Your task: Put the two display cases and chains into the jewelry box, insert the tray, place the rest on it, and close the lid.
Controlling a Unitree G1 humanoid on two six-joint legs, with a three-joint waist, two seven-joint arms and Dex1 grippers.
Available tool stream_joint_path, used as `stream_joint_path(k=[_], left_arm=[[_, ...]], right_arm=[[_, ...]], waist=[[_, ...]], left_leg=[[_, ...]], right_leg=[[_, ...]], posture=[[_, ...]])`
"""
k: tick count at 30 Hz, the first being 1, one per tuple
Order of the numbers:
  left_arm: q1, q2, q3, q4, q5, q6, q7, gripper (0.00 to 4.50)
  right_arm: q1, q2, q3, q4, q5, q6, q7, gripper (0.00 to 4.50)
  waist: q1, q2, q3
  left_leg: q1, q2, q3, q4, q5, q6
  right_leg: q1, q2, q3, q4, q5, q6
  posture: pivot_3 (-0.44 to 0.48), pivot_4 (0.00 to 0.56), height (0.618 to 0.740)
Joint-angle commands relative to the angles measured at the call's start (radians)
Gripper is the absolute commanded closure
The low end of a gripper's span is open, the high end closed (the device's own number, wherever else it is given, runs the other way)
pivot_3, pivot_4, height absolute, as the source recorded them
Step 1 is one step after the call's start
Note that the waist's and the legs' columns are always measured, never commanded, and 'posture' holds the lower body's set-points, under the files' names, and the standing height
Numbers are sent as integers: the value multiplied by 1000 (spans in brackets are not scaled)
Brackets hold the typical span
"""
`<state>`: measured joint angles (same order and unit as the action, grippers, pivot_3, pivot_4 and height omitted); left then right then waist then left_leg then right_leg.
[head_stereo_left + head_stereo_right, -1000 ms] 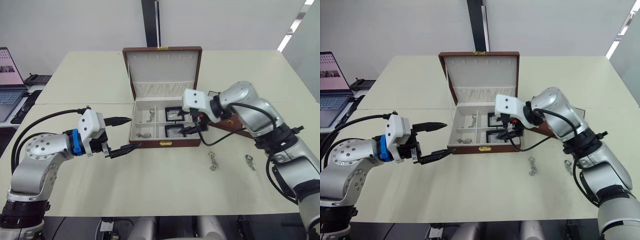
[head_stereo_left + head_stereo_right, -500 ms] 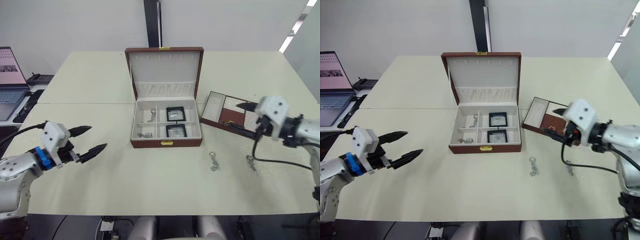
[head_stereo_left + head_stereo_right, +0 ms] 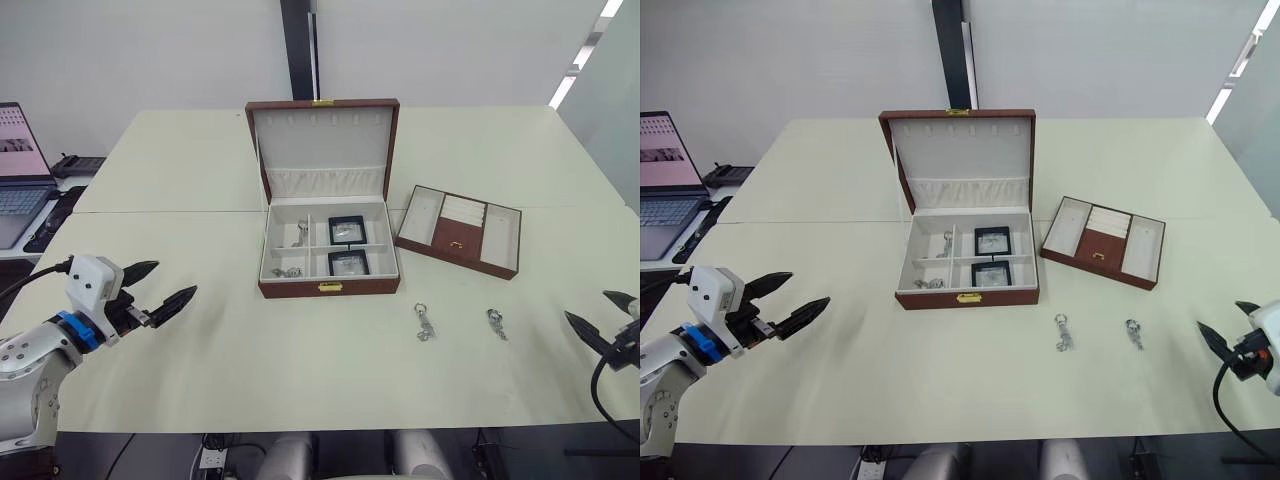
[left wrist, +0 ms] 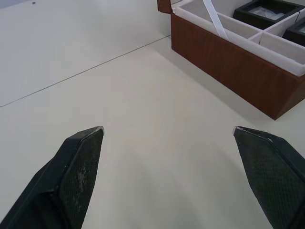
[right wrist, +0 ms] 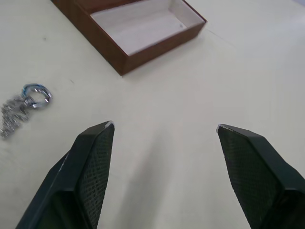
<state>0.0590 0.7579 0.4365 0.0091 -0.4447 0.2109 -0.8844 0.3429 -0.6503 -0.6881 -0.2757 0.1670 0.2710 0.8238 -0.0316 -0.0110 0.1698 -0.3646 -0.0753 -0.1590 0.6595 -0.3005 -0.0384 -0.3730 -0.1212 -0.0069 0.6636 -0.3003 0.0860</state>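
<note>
**Both grippers wide open and empty, well away from the box**

Two sets of jaws, both spread wide with nothing between them. The left gripper (image 3: pixel 160 285) hangs just above the bare table (image 3: pixel 300 370), well off to the left of the jewelry box (image 3: pixel 328 287), fingertips aimed toward it, forearm lying low and nearly level. The right gripper (image 3: pixel 1223 325) is well out to the right of the box at the table's edge, also released, tips pointing back toward the box; its wrist view shows table between the fingers (image 5: pixel 93 157).

The box sits mid-table with the lid (image 3: pixel 322 145) standing upright behind it. The two display cases (image 3: pixel 348 228) lie in the box's right-hand compartments, one behind the other, and chains (image 3: pixel 300 233) lie in the left-hand ones. The tray (image 3: pixel 459 231) rests on the table just right of the box, angled. The two trinkets (image 3: pixel 425 322) lie in front of the box, off to its right, apart from each other.
</note>
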Motion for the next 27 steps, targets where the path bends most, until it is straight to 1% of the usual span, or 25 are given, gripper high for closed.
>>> stream_joint_path(k=[1, 7, 13, 19, 27], left_arm=[[8, -4, 10, -37, -1, 21, 30, 0], [10, -5, 10, -83, -8, 68, 62, 0], [12, -4, 23, -169, -34, 140, 94, 0], [17, -2, 40, -208, -50, 183, 110, 0], [62, -33, 75, -258, -79, 225, 161, 0]], right_arm=[[6, 2, -29, -10, 18, -37, -36, 22], [5, -20, -12, -8, 36, -36, -50, 22], [1, -38, -2, 6, 39, -38, -42, 22], [0, -49, 10, 7, 44, -37, -39, 22], [-18, -70, 23, -3, 62, -30, -33, 22]], waist=[[0, 0, 0], [4, 0, 0], [4, 0, 0], [4, 1, -1], [4, 1, -1]], left_leg=[[0, 0, 0, 0, 0, 0], [0, 0, -1, 0, 0, 0], [0, 0, -1, 0, 0, 0], [0, 0, -1, 0, 0, 0], [0, 0, -1, 0, 0, 0]], right_leg=[[0, 0, 0, 0, 0, 0], [1, 0, 0, 0, 0, 0], [1, -1, 0, 0, 0, 0], [1, -1, 0, 0, 0, 0], [1, -1, 0, -1, 0, 0]], posture=[[0, 150, 740], [0, 150, 740], [0, 150, 740], [0, 150, 740], [0, 150, 740]])
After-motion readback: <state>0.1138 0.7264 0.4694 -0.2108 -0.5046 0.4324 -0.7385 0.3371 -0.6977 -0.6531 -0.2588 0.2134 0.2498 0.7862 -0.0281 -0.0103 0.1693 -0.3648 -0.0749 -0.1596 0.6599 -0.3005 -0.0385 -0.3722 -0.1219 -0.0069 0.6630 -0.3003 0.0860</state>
